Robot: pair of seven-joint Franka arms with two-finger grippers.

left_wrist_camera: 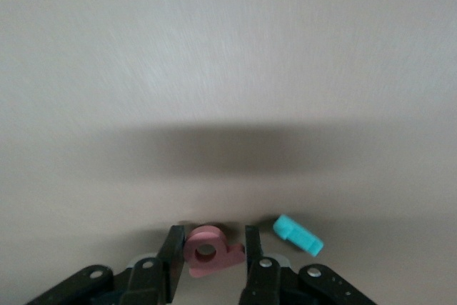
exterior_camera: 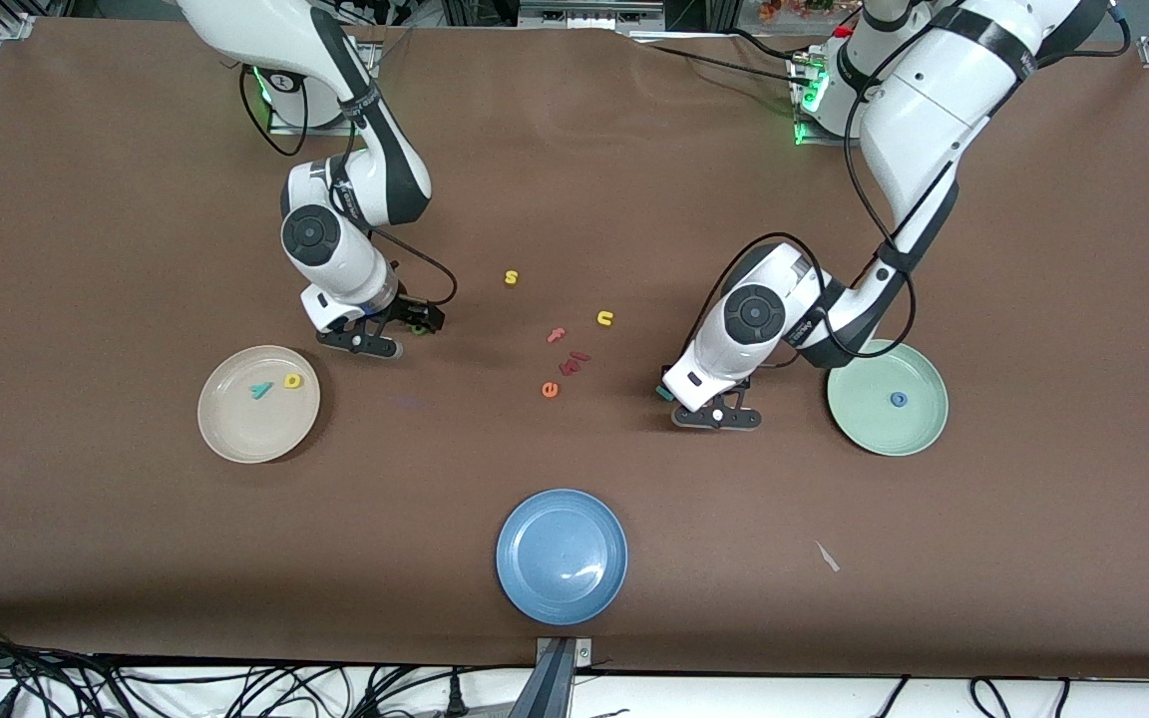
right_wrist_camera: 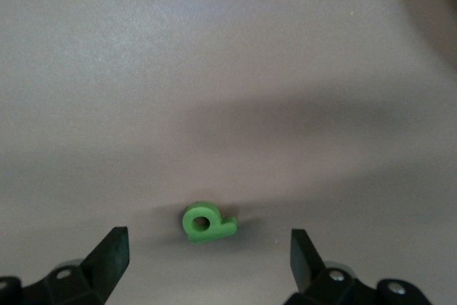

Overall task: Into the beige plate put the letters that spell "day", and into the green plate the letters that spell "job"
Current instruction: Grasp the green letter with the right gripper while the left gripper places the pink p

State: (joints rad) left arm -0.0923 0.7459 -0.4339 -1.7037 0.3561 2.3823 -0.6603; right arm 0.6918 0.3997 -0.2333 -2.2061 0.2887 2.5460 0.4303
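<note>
The beige plate (exterior_camera: 235,439) holds a teal y (exterior_camera: 260,390) and a yellow rounded letter (exterior_camera: 292,380). A blue ring o (exterior_camera: 899,399) lies in the green plate (exterior_camera: 869,434). Beside that plate, low at the table, my left gripper (exterior_camera: 719,414) (left_wrist_camera: 213,232) is shut on the pink b (left_wrist_camera: 207,251). The teal j (exterior_camera: 664,394) (left_wrist_camera: 298,236) lies just outside one finger. Near the beige plate my right gripper (exterior_camera: 397,331) (right_wrist_camera: 208,233) is open and low. The green d (exterior_camera: 422,327) (right_wrist_camera: 207,222) lies on the table between its fingertips, untouched.
Loose letters lie mid-table between the arms: a yellow s (exterior_camera: 511,277), a yellow u (exterior_camera: 604,318), a pink f (exterior_camera: 557,335), an orange e (exterior_camera: 550,389). A blue plate (exterior_camera: 562,555) sits near the front edge, with a paper scrap (exterior_camera: 827,556) toward the left arm's end.
</note>
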